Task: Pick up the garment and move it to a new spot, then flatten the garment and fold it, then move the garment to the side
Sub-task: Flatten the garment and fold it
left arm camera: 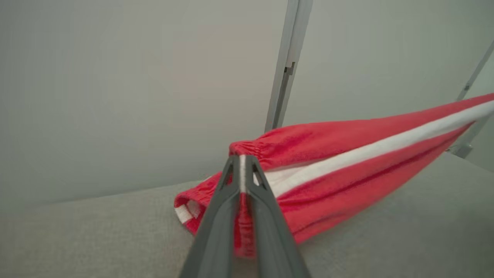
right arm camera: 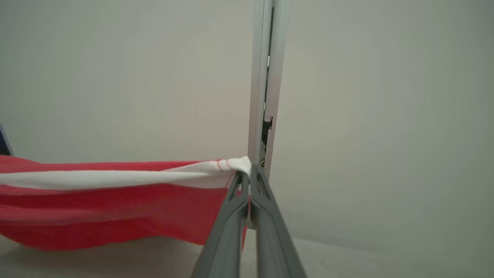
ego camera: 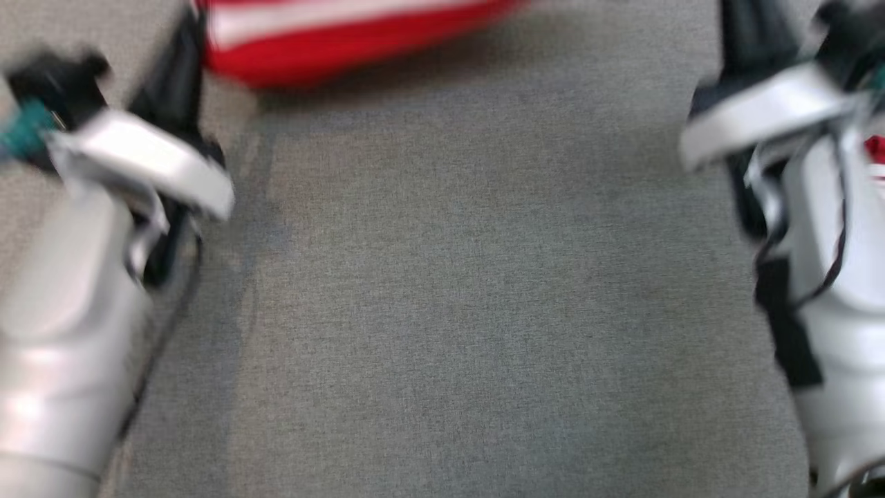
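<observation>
pinched tight, my left claw (left arm camera: pixel 242 161) holds the red garment (left arm camera: pixel 347 166) by its elastic edge; my right claw (right arm camera: pixel 247 179) clamps the white-striped end above the desk (ego camera: pixel 470 311).

From where I stand, the head view is blurred at the arms and the garment. The red fabric garment with a white stripe (ego camera: pixel 346 41) is cut by its top edge. In the left wrist view the garment runs off the right edge, and in the right wrist view off the left. The pinched cloth is hidden between the dark fingers of the left gripper (left arm camera: pixel 242 164) and the right gripper (right arm camera: pixel 247 179). A dark blue sliver (right arm camera: pixel 3 141) at the edge is too small to identify.
</observation>
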{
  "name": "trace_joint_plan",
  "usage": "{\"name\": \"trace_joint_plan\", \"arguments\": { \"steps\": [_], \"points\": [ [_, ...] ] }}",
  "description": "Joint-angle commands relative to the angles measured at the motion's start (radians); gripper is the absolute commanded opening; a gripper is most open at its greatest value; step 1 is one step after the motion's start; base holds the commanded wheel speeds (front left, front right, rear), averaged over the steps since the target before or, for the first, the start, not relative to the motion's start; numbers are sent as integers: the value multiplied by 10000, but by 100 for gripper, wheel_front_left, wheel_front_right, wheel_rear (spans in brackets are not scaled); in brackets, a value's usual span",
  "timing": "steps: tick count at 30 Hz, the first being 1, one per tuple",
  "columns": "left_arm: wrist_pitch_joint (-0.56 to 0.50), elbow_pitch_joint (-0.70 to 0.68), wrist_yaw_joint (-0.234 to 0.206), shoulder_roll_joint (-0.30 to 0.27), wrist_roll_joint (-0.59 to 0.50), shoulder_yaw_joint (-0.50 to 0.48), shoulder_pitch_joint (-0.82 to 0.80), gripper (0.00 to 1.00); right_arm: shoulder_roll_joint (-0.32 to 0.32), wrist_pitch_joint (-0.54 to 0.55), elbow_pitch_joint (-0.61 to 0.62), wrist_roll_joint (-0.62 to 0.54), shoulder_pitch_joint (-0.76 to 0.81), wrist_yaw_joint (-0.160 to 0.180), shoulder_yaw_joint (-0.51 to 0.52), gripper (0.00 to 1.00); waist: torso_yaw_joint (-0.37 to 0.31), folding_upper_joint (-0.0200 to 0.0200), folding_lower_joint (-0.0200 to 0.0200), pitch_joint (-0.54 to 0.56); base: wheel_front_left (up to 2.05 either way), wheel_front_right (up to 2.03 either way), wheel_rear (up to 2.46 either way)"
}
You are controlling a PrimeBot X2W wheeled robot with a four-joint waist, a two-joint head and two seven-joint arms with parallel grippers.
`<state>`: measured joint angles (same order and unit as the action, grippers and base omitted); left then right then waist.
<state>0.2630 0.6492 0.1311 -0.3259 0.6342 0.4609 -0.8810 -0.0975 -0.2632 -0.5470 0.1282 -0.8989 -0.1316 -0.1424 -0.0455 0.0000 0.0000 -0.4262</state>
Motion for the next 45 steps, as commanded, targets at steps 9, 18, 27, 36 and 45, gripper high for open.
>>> {"name": "trace_joint_plan", "arguments": {
  "steps": [9, 18, 27, 36, 45],
  "points": [
    [15, 637, -17, 333, 1191, 452, 3169, 0, -4, -13, 972, 1088, 3865, 12, -746, 0, -316, 0, 0, 1124, 0, 0, 0],
    [16, 463, -17, 558, 1228, 245, 5244, 0, 164, -13, 879, 1388, 5987, 12, -1099, 0, -344, 0, 0, 2649, 0, 0, 0],
    [15, 219, -17, 1021, 1028, -238, 7372, 0, 356, -14, 189, 1532, 7970, 12, -795, 0, -303, 0, 0, 4386, 0, 0, 0],
    [16, -113, -17, 1312, 819, -986, 8731, 0, 276, -14, 68, 1575, 8686, 12, -1233, 0, -374, 0, 0, 4855, 0, 0, 0],
    [17, -883, -17, 1337, 384, -952, 8635, 0, 48, -14, 510, 1529, 8263, 12, -1031, 0, -35, 0, 0, 4683, 0, 0, 0]
  ]
}}
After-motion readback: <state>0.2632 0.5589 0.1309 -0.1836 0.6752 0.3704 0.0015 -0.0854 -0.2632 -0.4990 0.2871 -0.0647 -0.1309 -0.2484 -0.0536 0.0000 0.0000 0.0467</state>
